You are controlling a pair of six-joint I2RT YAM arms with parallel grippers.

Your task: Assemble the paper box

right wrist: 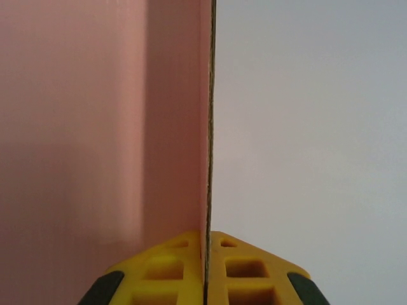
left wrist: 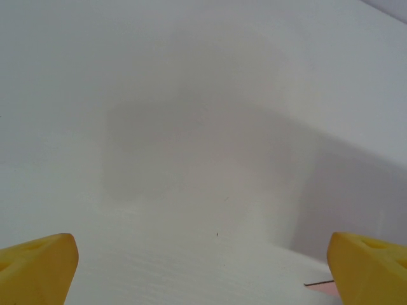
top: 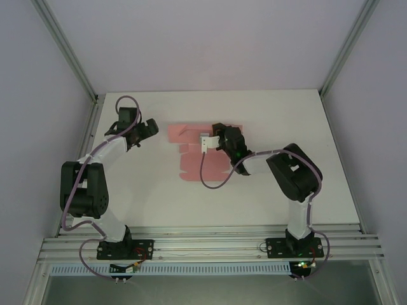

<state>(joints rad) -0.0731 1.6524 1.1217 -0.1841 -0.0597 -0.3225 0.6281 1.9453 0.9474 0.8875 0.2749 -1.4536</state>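
— Found the paper box (top: 189,166) where?

— Near the middle of the table (top: 273,114), as a flat pink sheet with flaps spread toward the near side and the far left. Seen close up (right wrist: 95,127) from the right wrist, with one panel edge-on.

— And caught the right gripper (top: 216,138) doing what?

— Pressed together (right wrist: 207,246) on the thin edge of that panel, pinching the card between yellow fingers (right wrist: 172,254). Could not tell how far off the table that panel stood.

— And the left gripper (top: 147,129)?

— Spread wide (left wrist: 203,273) above bare table, just left of the sheet and touching nothing. Glimpsed a pink corner at the lower right of its wrist view.

— Judged what as the risk?

— Creasing off the score line or tearing, probably, given so narrow a bite on such thin card. Dragging the whole sheet across the smooth top, too, with nothing pinning the flat part down. Possibly slipping out of the pinch mid-fold and springing back flat. Reckoned also on a crushed flap if the wide left claw were brought in too low.
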